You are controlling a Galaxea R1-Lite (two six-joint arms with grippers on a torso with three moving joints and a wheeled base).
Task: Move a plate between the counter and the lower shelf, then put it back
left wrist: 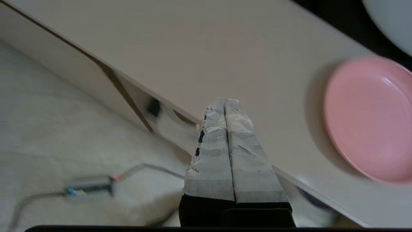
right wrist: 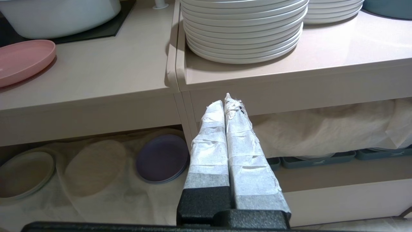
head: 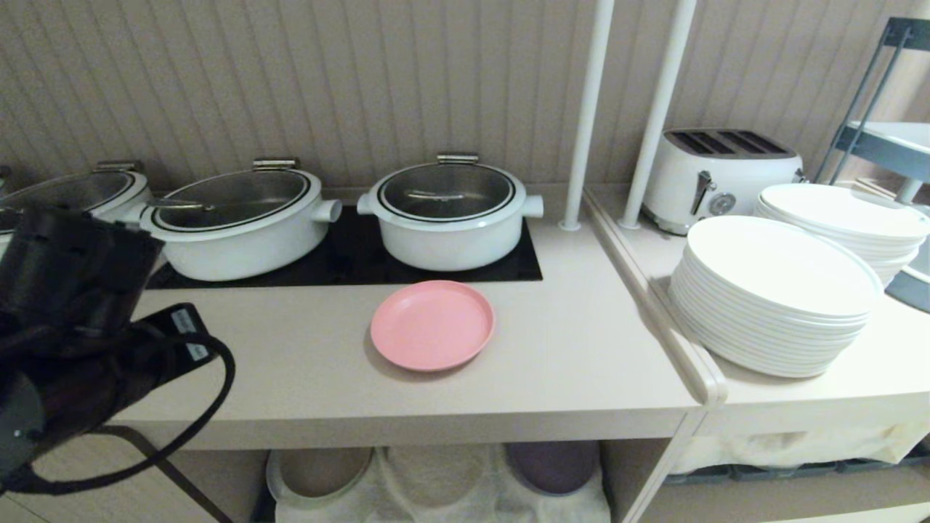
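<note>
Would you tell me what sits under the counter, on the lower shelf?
Under the counter, the lower shelf carries a white cloth with a purple plate and a beige, green-rimmed plate. A cloth fold covers a round shape between them; the shelf's back is hidden.

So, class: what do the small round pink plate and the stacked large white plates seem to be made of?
Small round pink plate: probably plastic, matte with a soft sheen. Stacked large white plates: smooth and glossy with thin rims, likely melamine or glazed ceramic; the look leaves it open.

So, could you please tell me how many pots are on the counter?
3, in a row along the back: right pot, middle pot, left pot partly hidden by the arm.
</note>
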